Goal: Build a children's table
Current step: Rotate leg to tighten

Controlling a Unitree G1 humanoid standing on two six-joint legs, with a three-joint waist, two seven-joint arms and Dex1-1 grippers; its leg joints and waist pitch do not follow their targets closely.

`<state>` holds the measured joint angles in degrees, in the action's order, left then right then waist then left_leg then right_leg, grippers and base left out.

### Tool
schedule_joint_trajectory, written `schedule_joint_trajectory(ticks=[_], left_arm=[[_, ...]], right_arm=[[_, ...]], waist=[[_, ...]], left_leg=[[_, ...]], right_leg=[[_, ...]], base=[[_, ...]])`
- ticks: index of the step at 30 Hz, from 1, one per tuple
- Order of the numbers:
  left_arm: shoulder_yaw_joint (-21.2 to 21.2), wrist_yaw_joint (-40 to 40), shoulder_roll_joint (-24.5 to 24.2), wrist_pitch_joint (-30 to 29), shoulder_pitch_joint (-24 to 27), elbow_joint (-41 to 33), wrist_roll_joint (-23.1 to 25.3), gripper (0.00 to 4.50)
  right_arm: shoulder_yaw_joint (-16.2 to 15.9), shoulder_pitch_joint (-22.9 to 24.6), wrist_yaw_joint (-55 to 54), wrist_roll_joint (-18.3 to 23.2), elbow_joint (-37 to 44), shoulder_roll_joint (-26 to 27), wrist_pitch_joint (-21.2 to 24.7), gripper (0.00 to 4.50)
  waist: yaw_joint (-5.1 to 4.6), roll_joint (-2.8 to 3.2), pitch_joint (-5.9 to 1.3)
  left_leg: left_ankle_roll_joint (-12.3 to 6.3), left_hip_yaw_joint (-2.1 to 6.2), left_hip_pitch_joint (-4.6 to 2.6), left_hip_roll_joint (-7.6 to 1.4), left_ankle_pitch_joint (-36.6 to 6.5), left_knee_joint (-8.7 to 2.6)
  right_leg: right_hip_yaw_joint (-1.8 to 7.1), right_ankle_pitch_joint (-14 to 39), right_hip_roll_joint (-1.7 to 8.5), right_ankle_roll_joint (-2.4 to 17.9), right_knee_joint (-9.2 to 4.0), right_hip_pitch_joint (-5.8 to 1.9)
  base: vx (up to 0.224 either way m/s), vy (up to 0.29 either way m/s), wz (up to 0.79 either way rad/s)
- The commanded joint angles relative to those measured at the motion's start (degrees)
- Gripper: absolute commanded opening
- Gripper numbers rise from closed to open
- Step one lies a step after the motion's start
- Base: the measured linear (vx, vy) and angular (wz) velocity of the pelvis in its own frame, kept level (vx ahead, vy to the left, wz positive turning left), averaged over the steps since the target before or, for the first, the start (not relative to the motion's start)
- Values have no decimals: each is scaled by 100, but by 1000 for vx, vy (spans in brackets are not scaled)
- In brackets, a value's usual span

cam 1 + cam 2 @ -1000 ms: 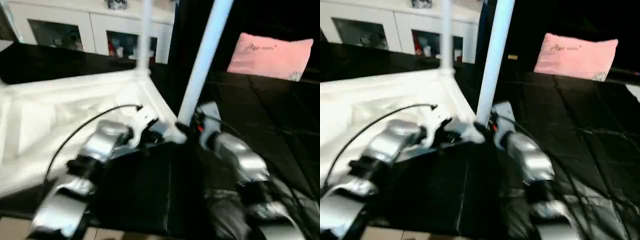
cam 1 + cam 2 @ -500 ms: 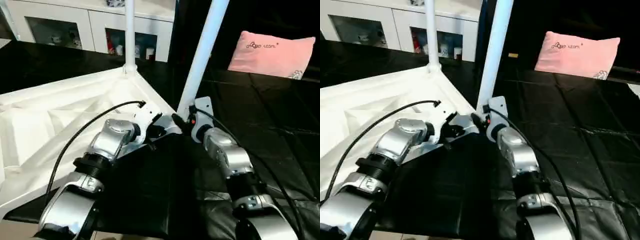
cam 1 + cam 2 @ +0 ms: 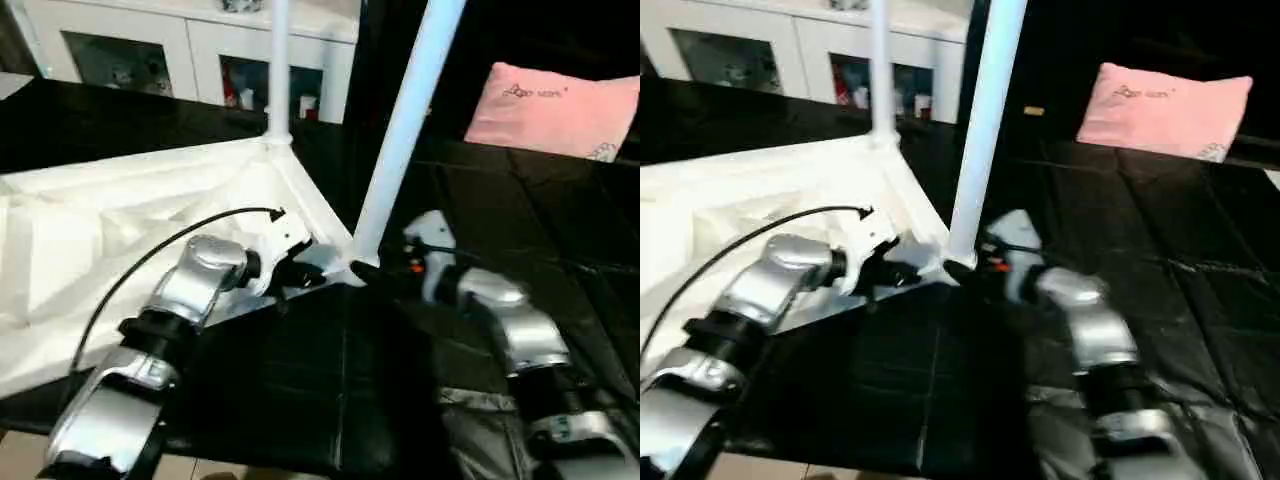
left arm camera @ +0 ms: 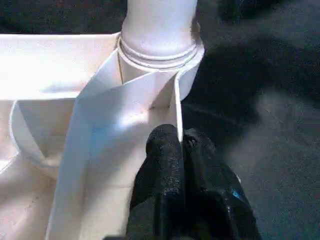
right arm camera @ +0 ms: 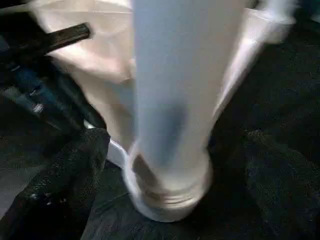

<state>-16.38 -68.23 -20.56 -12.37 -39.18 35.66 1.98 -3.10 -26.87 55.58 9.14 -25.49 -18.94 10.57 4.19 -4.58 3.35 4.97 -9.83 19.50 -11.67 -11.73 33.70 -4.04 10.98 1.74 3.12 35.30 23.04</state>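
The white tabletop (image 3: 100,220) lies upside down on the left, ribbed underside up. Two white legs stand in its corner sockets: a far leg (image 3: 277,60) and a near leg (image 3: 400,130). My left gripper (image 3: 305,272) is shut on a thin rim wall (image 4: 176,107) of the tabletop, just beside the near leg's socket (image 4: 160,50). My right gripper (image 3: 368,266) is open at the foot of the near leg (image 5: 175,75). Its fingers (image 5: 65,185) stand wide on either side of the leg and apart from it.
A black mat (image 3: 300,380) covers the table under and in front of the tabletop. A pink pillow (image 3: 555,110) lies at the back right. A white glass-door cabinet (image 3: 190,60) stands along the back left. A black cable (image 3: 170,245) loops over my left forearm.
My right gripper has opened and let go of the near leg, and its forearm has drawn back to the right. The left gripper keeps its hold. The camera has shifted.
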Motion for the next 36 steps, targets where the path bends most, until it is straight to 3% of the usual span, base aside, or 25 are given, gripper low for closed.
schedule_joint_trajectory(ticks=[1,5,8,14,16,17,23,29,36], left_arm=[[-252,-523,-26,159,-7,-190,-15,0],[-447,-1289,-253,417,52,-351,-126,0],[-527,-1448,-316,450,52,-365,-108,0],[-632,-1833,-422,637,66,-400,-127,0],[-667,-1965,-461,646,93,-492,-136,0],[-698,-2037,-489,633,107,-555,-147,0],[-762,-2109,-553,609,116,-679,-153,0],[-779,-2153,-575,595,152,-748,-149,0],[-811,-2156,-611,562,164,-802,-151,0]], right_arm=[[-74,-27,369,93,72,-114,-54,446],[-353,-97,1448,235,24,-398,-264,446],[-403,-159,1616,216,-81,-423,-432,446],[-616,-346,2434,346,-280,-519,-250,446],[-713,-400,2667,394,-298,-540,-91,420],[-775,-436,2766,402,-333,-548,13,412],[-882,-483,3064,459,-417,-550,229,349],[-906,-464,3156,503,-382,-540,313,313],[-892,-415,3222,573,-296,-536,465,251]], waist=[[11,75,-378],[77,73,-374],[99,66,-384],[143,37,-385],[158,50,-389],[167,21,-394],[237,42,-390],[238,41,-398],[233,48,-403]], left_leg=[[-425,31,7,-193,-328,-320],[-398,21,-21,-217,-407,-321],[-369,22,-14,-223,-354,-319],[-363,14,14,-208,-341,-304],[-378,17,22,-221,-284,-302],[-392,14,22,-227,-256,-297],[-337,9,1,-239,-271,-299],[-299,13,17,-220,-257,-294],[-299,13,17,-219,-237,-292]], right_leg=[[371,560,616,1067,-393,-395],[368,676,631,1090,-396,-368],[362,501,622,1159,-356,-376],[348,654,610,1073,-367,-397],[343,673,617,1043,-357,-395],[338,665,615,1042,-354,-393],[336,676,621,1048,-345,-363],[333,775,622,953,-358,-376],[328,675,617,991,-350,-380]], base=[[0,0,0],[0,0,0],[0,0,0],[0,0,0],[0,0,0],[0,0,0],[0,0,0],[0,0,0],[0,0,0]])
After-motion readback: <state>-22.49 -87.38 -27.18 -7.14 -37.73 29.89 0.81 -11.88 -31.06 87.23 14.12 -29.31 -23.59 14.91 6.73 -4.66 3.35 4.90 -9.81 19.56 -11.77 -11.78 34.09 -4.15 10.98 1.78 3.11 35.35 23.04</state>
